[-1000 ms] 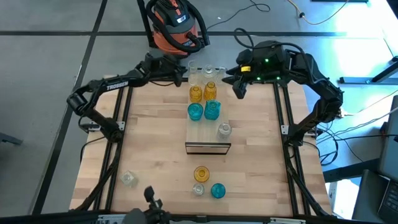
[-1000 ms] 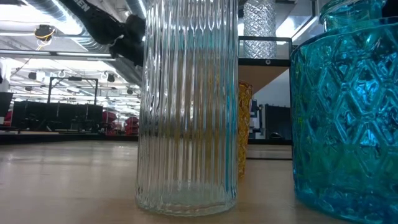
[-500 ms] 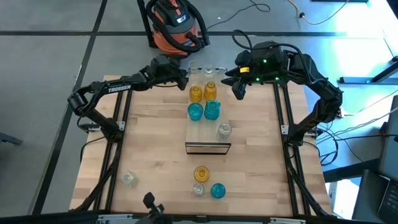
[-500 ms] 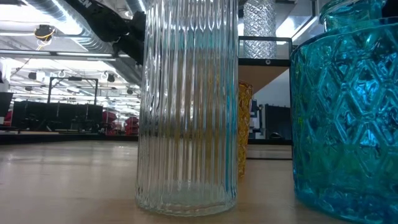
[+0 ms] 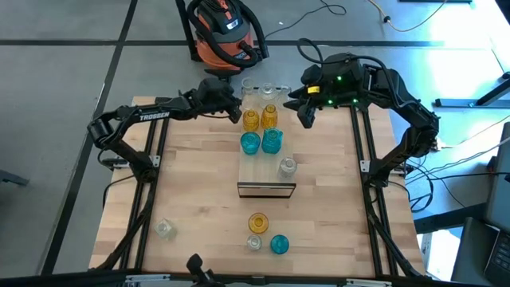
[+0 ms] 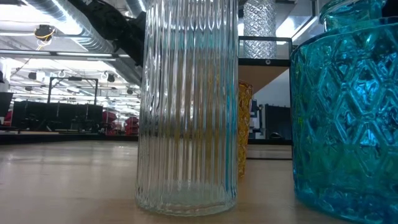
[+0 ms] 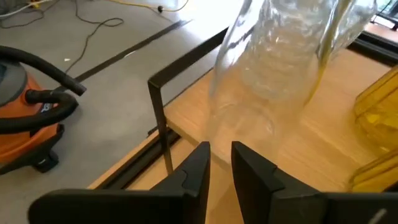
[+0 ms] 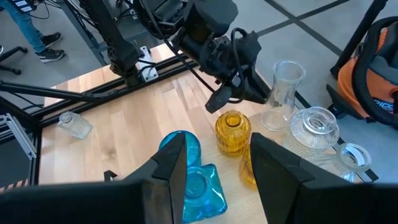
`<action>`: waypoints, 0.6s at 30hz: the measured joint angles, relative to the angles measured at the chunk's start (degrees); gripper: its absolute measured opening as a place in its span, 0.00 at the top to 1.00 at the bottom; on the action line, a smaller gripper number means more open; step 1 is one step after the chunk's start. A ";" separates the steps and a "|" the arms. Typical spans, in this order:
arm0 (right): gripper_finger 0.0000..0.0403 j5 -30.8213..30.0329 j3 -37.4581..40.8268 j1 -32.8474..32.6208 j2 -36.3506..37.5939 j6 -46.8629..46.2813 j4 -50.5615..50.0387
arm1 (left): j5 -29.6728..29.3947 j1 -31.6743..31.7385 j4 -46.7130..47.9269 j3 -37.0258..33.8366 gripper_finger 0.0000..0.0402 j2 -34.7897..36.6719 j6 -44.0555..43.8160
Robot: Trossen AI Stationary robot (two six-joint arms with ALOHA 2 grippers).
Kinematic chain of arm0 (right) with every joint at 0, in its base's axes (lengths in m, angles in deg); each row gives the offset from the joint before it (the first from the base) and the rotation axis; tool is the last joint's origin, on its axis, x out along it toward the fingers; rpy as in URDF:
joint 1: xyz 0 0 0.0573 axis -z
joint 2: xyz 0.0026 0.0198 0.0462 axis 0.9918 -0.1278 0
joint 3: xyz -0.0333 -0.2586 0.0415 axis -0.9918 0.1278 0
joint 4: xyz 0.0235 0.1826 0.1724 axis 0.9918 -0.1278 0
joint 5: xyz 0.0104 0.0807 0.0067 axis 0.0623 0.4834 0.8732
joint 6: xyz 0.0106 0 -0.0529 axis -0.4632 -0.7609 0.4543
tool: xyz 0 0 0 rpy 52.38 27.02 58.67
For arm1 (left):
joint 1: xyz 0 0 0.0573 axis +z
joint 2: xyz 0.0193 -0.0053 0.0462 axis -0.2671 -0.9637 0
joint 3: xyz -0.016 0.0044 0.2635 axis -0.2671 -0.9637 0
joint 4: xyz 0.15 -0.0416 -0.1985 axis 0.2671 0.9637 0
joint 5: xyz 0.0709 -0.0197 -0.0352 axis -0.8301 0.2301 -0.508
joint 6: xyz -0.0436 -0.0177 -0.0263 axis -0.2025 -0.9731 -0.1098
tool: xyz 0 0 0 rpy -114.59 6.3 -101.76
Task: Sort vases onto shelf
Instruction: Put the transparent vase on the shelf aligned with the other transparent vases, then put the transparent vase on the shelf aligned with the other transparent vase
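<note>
The left gripper (image 5: 236, 114) hangs over the far end of the wooden worktop (image 5: 199, 183), just beside the far end of the shelf (image 5: 267, 171). In its wrist view its jaws stand a narrow slit apart with nothing between them, pointing toward a clear vase (image 7: 280, 56) just ahead. The right wrist view shows that gripper's tip close beside an amber vase (image 8: 231, 132), though whether they touch I cannot tell.

The right gripper (image 5: 306, 116) hovers at the other side of the shelf's far end, jaws parted and empty, well apart from the vases.

On the shelf, running from the far end toward the near one, stand several clear vases (image 5: 256, 88), then two amber vases (image 5: 252, 120) side by side, then two teal vases (image 5: 250, 143) side by side, then a single clear vase (image 5: 287, 167) near the right edge. The dark front edge (image 5: 267, 190) of the shelf faces the near side.

Off the shelf, on the near part of the worktop, an amber vase (image 5: 257, 222), a small clear vase (image 5: 254, 242) and a teal vase (image 5: 280, 244) cluster together; the low view shows them up close. Another clear vase (image 5: 165, 229) lies alone near the left corner.

An orange and black shop vacuum (image 5: 225, 32) sits on the floor beyond the worktop.
</note>
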 joint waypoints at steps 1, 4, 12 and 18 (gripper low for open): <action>0.65 0.00 0.00 0.00 0.00 0.00 0.00 | -0.02 0.02 -0.39 0.00 0.86 0.00 -0.01; 0.65 0.00 0.00 0.00 0.00 0.00 -0.02 | -0.03 0.04 -2.37 0.00 0.86 -0.02 0.22; 0.65 1.51 0.00 0.00 0.00 -0.23 -0.26 | -1.61 0.43 -0.76 0.00 0.86 0.54 1.86; 0.65 1.97 0.00 -0.02 0.00 -0.94 -0.81 | -6.46 -0.09 14.31 0.00 0.90 9.97 1.72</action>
